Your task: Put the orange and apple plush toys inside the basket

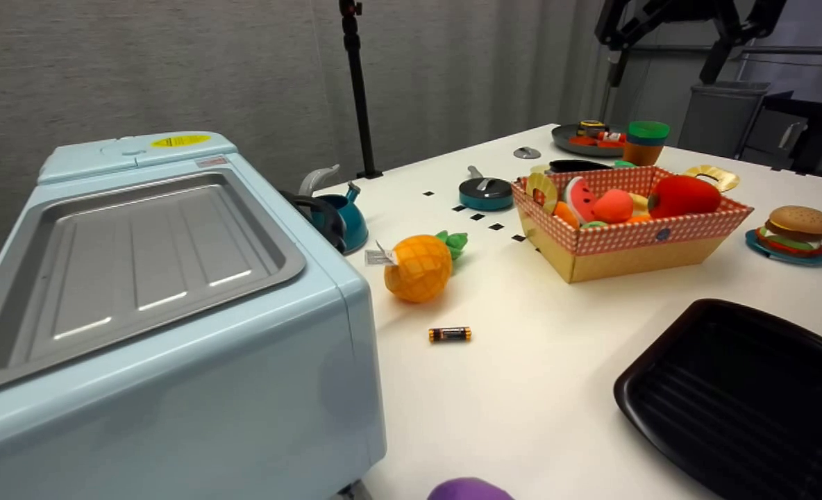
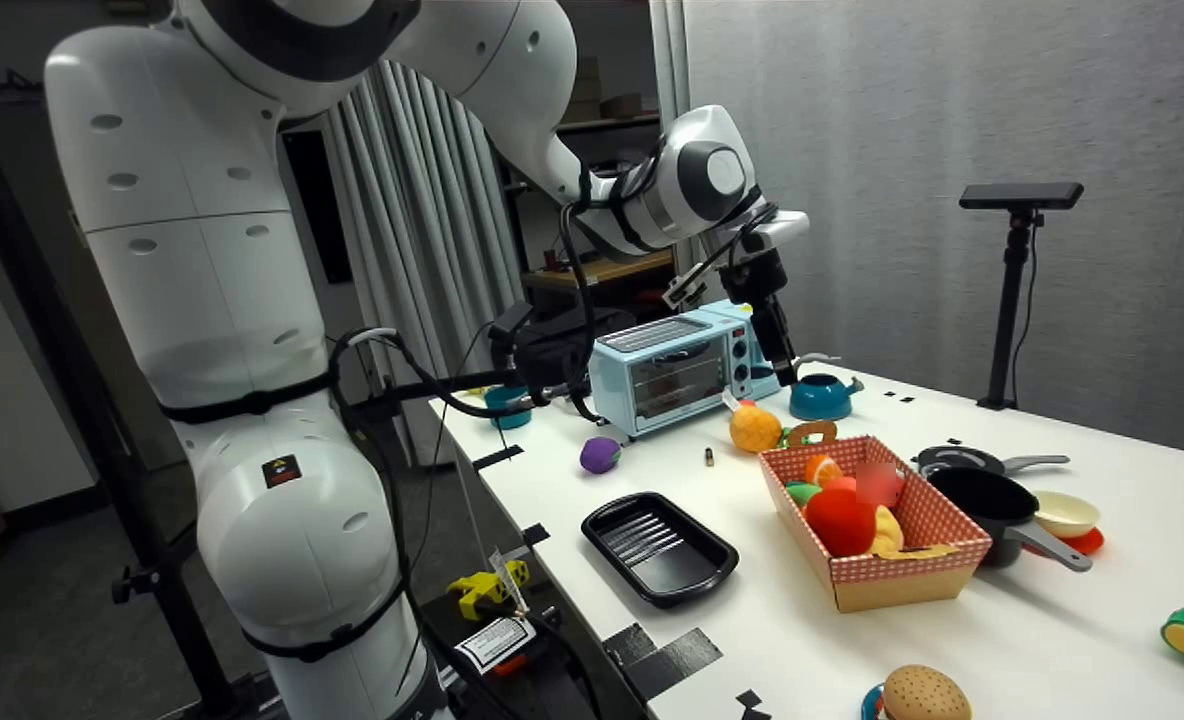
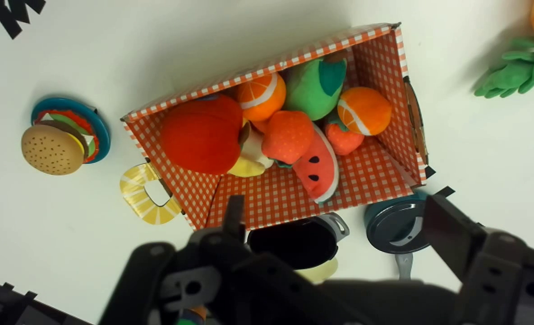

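Inside the basket [image 3: 253, 196] you have two oranges [image 3: 365, 115] and, apparently, the apple [image 3: 200, 135]; your jaws stand apart, empty, so likely nothing is left.

There, a yellow warning triangle [image 2: 279, 465] is picked out on the black label [image 2: 282, 473] of the white arm [image 2: 222, 290], by the table [image 2: 802, 640] edge; the yellow sticker [image 1: 180, 141] on the oven [image 1: 272, 375] can't be read.

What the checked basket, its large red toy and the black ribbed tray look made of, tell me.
Red checked rectangular basket: probably printed cardboard, from its thin walls and worn corners.
Large round red plush toy: likely soft fabric, matte, showing no shine.
Black ribbed rectangular tray: glossy, perhaps coated metal or plastic; highlights streak its ribs.
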`<action>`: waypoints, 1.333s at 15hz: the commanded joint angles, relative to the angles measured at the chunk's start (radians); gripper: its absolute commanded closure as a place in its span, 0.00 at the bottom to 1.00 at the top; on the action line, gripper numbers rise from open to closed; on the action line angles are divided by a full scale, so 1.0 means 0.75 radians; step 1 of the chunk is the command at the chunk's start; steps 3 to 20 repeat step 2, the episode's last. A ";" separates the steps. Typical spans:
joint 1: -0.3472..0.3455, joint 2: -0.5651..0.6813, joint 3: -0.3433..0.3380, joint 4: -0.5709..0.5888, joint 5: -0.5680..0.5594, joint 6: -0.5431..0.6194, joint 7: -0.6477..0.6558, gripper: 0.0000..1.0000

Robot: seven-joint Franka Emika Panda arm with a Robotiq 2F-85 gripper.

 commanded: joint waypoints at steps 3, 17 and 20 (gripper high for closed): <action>-0.019 0.000 0.019 0.002 0.002 -0.004 -0.003 0.00; -0.019 0.000 0.019 0.002 0.002 -0.004 -0.003 0.00; -0.019 0.000 0.019 0.002 0.002 -0.004 -0.003 0.00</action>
